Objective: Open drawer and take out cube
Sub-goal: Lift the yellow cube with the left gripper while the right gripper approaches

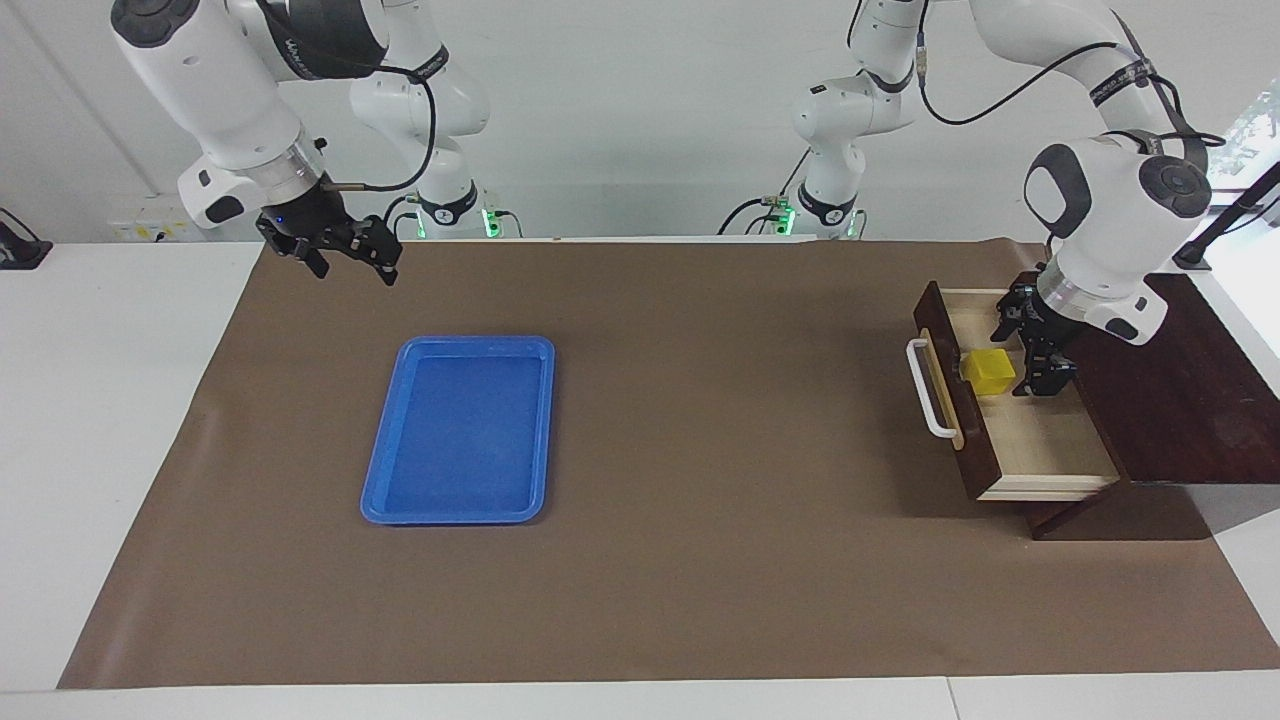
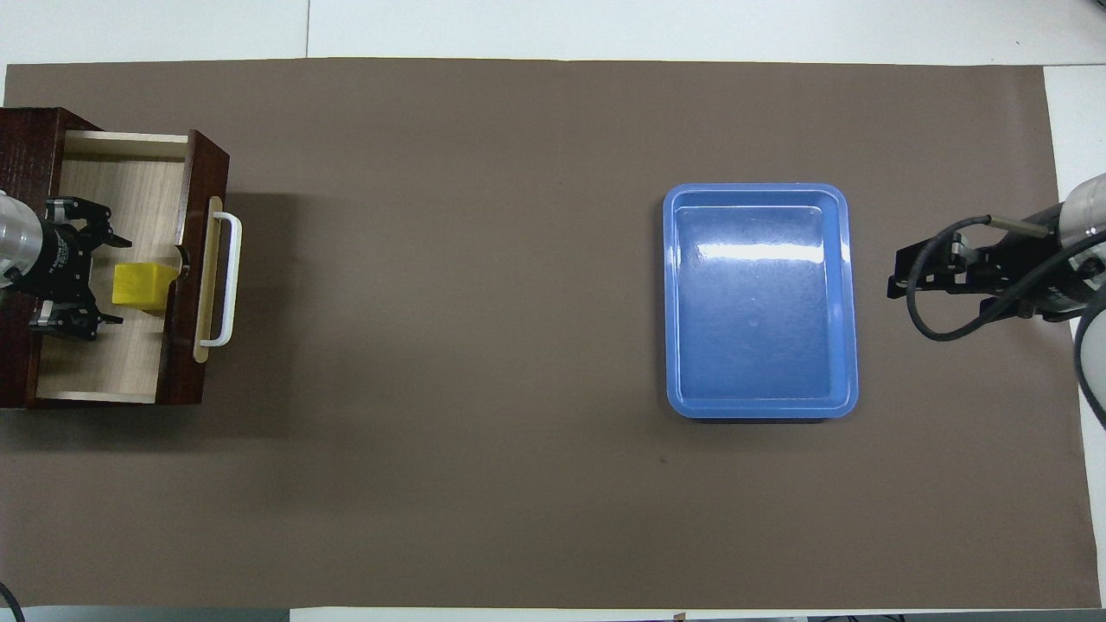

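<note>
The dark wooden drawer (image 1: 1040, 440) stands pulled out of its box at the left arm's end of the table, its pale inside showing in the overhead view (image 2: 112, 363). The yellow cube (image 1: 988, 370) rests on the drawer floor close to the drawer front, as the overhead view (image 2: 143, 287) also shows. My left gripper (image 1: 1027, 355) is down in the drawer, open, with its fingers spread just beside the cube on the box's side (image 2: 119, 281). It holds nothing. My right gripper (image 1: 350, 258) moves open and empty above the mat at the right arm's end (image 2: 899, 283).
A blue plastic tray (image 1: 455, 345) lies on the brown mat toward the right arm's end (image 2: 760, 188). The drawer's white bar handle (image 1: 930, 390) faces the table's middle. The dark box top (image 1: 1190, 400) lies under the left arm's wrist.
</note>
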Controlling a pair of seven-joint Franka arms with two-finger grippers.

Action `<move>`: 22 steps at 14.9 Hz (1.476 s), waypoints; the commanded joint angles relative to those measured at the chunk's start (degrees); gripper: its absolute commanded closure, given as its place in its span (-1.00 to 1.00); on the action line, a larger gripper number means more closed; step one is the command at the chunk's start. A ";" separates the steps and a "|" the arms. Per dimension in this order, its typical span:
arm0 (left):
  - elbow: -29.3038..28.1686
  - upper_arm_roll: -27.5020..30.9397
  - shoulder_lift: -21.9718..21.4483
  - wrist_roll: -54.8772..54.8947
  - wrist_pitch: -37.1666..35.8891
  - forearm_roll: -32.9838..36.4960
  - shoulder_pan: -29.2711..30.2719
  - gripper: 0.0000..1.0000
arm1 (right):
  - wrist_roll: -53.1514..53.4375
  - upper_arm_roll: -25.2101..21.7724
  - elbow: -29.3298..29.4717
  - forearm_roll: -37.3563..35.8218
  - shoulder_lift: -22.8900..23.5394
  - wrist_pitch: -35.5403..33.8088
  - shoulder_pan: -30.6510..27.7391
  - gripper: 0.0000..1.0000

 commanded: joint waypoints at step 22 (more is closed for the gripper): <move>23.45 -0.47 6.01 -4.19 -18.66 -0.08 -7.45 1.00 | 65.98 0.34 -4.79 39.51 14.36 33.95 25.41 -1.00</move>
